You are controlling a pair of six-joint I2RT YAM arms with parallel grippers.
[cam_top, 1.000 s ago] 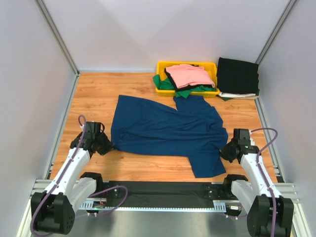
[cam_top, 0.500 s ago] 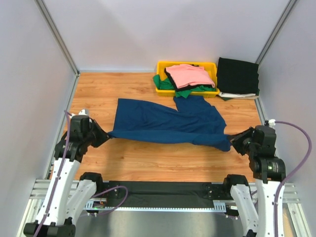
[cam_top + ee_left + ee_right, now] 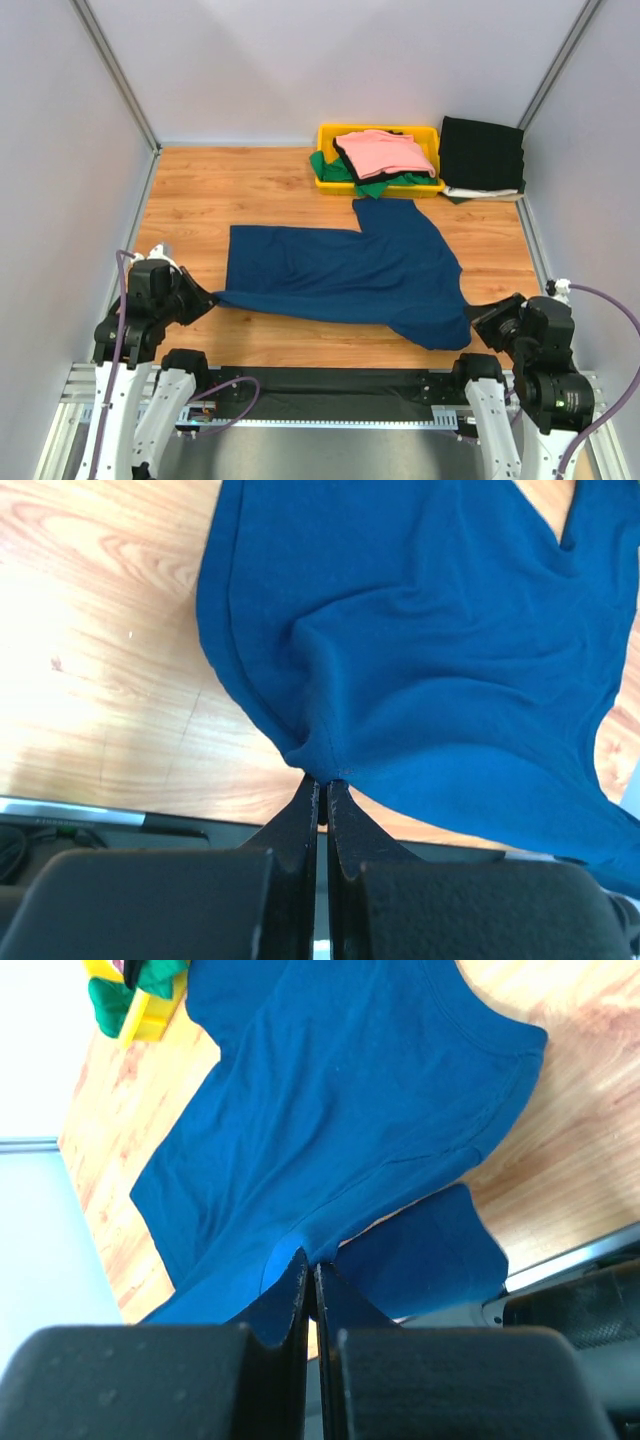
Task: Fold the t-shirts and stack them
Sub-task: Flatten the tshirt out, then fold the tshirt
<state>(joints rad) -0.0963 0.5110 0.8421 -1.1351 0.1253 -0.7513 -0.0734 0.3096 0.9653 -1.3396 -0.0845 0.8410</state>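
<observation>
- Pinching the navy tee (image 3: 340,275) at its near edge, one arm on each side; cloth lies across the middle of the table (image 3: 200,190).
- Left gripper (image 3: 207,297): clamped on the tee's near-left corner. In the left wrist view the fingers (image 3: 300,825) meet tip to tip with a small bunch of hem between them, and creases fan out from the pinch.
- Right gripper (image 3: 482,318): clamped on the tee's near-right part. In the right wrist view the fingers (image 3: 290,1295) are pressed together on a fold of blue cloth. A loose flap lies just to the right of the pinch.
- Near hem runs from one gripper to the other, fairly straight on the left and sagging into a rounded lobe on the right.
- One sleeve of the navy tee points toward the back and ends just short of the bin (image 3: 325,130).
- The gripped corners are lifted off the wood.
- Bin sits at the back, right of centre. Pink tee (image 3: 385,152) is on top of the heap inside, with a thin black edge showing under it.
- Green tee (image 3: 372,187) spills over the bin's front rim onto the table.
- Black folded cloth (image 3: 482,152) lies just right of the bin, by the right wall, with a pale layer showing under its near edge.
- Black mat (image 3: 330,385) runs between the arm bases.
</observation>
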